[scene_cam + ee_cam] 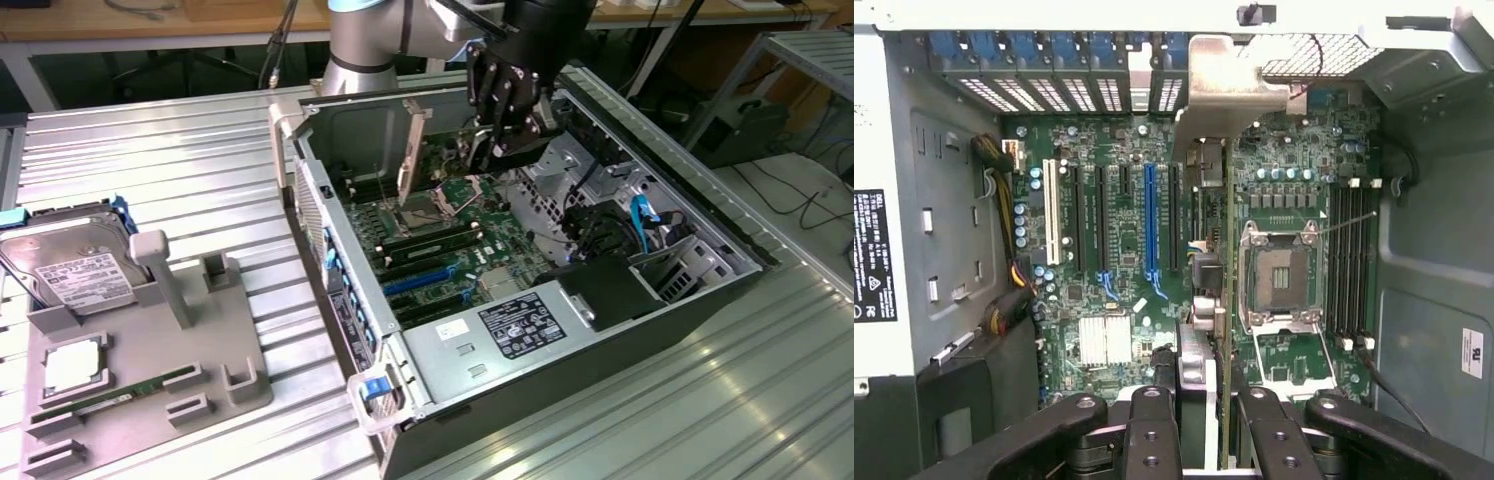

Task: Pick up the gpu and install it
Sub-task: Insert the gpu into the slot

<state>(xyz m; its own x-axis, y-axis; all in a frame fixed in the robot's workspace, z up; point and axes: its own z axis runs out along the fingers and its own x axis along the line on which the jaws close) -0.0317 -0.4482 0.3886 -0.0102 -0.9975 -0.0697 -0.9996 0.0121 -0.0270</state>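
Note:
The gpu [416,150] hangs on edge over the open computer case [441,370], its silver bracket toward the case's rear wall. My gripper [497,148] is shut on the card's far end from above. In the wrist view the gpu [1211,110] appears edge-on, running from its bracket down between my dark fingers [1154,430]. It hovers above the motherboard [1114,270], between the blue slot [1150,220] and the CPU socket [1279,275]. Whether the card touches the board I cannot tell.
A grey parts holder [234,385] lies on the slatted table at the exterior view's left, carrying a silver hard drive [74,270], a green memory stick [114,395] and a square chip [74,365]. Inside the case are drive cages, blue cables [641,225] and a labelled power supply [521,325].

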